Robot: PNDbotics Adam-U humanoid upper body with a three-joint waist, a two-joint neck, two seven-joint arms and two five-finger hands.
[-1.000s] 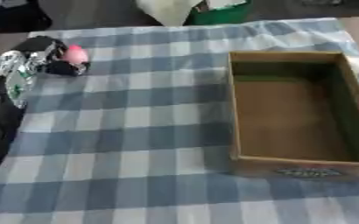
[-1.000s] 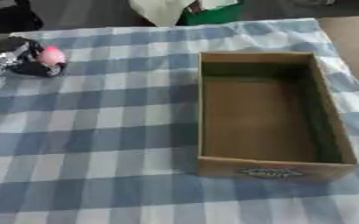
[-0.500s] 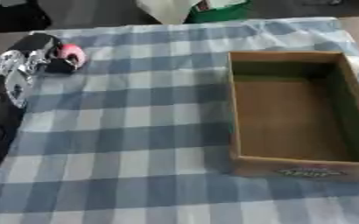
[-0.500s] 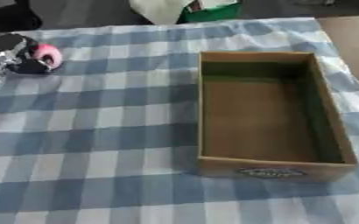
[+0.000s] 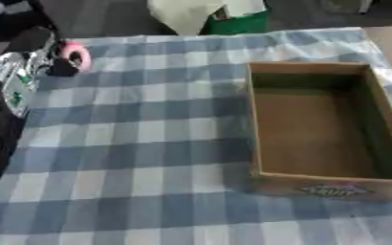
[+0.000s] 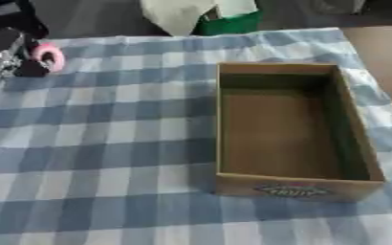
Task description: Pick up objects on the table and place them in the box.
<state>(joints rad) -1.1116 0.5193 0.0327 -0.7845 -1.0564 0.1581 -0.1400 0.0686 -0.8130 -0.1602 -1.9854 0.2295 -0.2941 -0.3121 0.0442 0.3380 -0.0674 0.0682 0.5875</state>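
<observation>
Left hand (image 5: 34,45) at far-left, well apart from box (image 5: 316,125), partly cut by frame edge; fingers blurred, look curled round pink ring-like obj (image 5: 74,55) — can't tell exact shape or which way it points. Obj sits left of box, beyond its far-left corner. Right hand not visible. Box open, nothing visible inside, long axis near-to-far on checked cloth (image 5: 149,143); front label unreadable.

Open checked cloth (image 5: 141,143) between left robot hand (image 5: 40,48) and box (image 5: 316,124).
</observation>
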